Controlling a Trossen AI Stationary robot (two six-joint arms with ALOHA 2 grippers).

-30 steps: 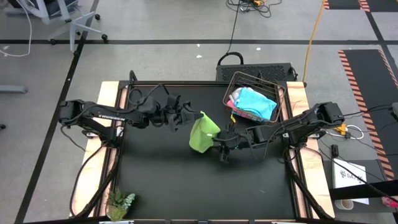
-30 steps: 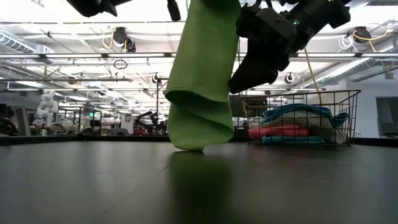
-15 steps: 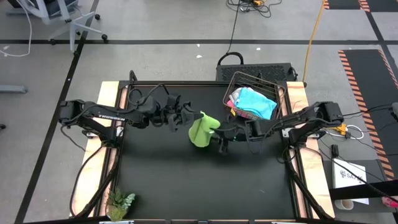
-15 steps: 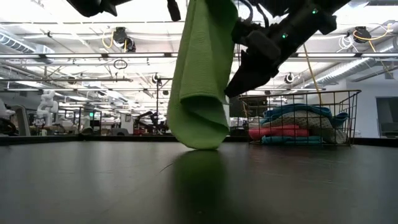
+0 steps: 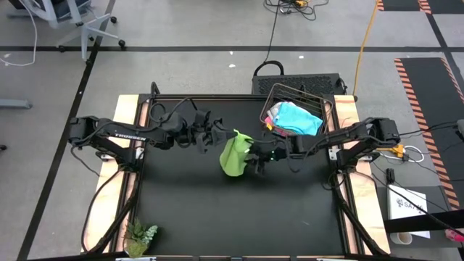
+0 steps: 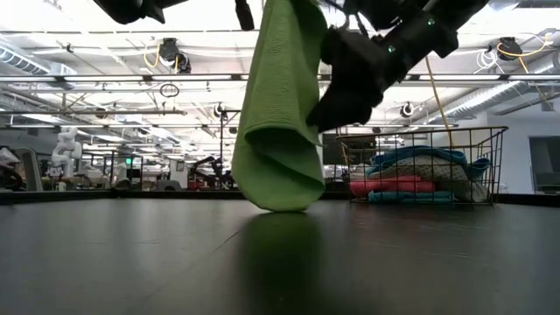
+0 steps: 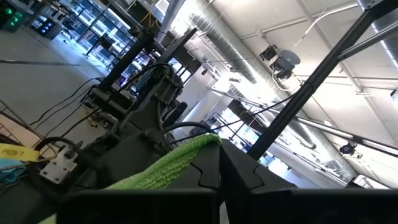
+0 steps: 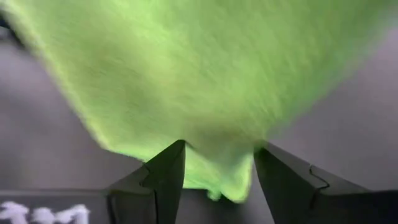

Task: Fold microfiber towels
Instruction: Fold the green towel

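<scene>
The lime green towel [image 5: 236,154] hangs in mid-air over the middle of the black surface [image 5: 188,210], pinched at its top corner by the left gripper [image 5: 221,138]. That gripper's fingers are fully closed on the cloth; in the left wrist view a ridge of green fabric [image 7: 168,163] lies clamped just ahead of them. In the low view the towel [image 6: 280,105] drops in a long vertical strip, so its long axis runs up and down, and its lower end curls into a rounded fold that hangs just above the surface or barely brushes it; which of the two cannot be told.

The right gripper [image 5: 255,156] is just to the right of the hanging cloth, at about its middle height. Its fingers [image 8: 163,171] are partly open, and in the right wrist view the towel's lower edge [image 8: 205,93] fills the space straight ahead of them and dips between them, but they have no hold on it yet.

So the coming move seems to turn on this: the loose lower edge lies directly in front of the open right fingers, to their left in the scene, while the left arm already holds the top. The right arm is the nearer to that free end and looks set to close on it, so that the towel can be stretched between both arms and laid flat for folding.

The other towels [image 5: 296,119], blue and pink among them, lie piled in the wire basket [image 5: 325,109] at the far right of the surface.
</scene>
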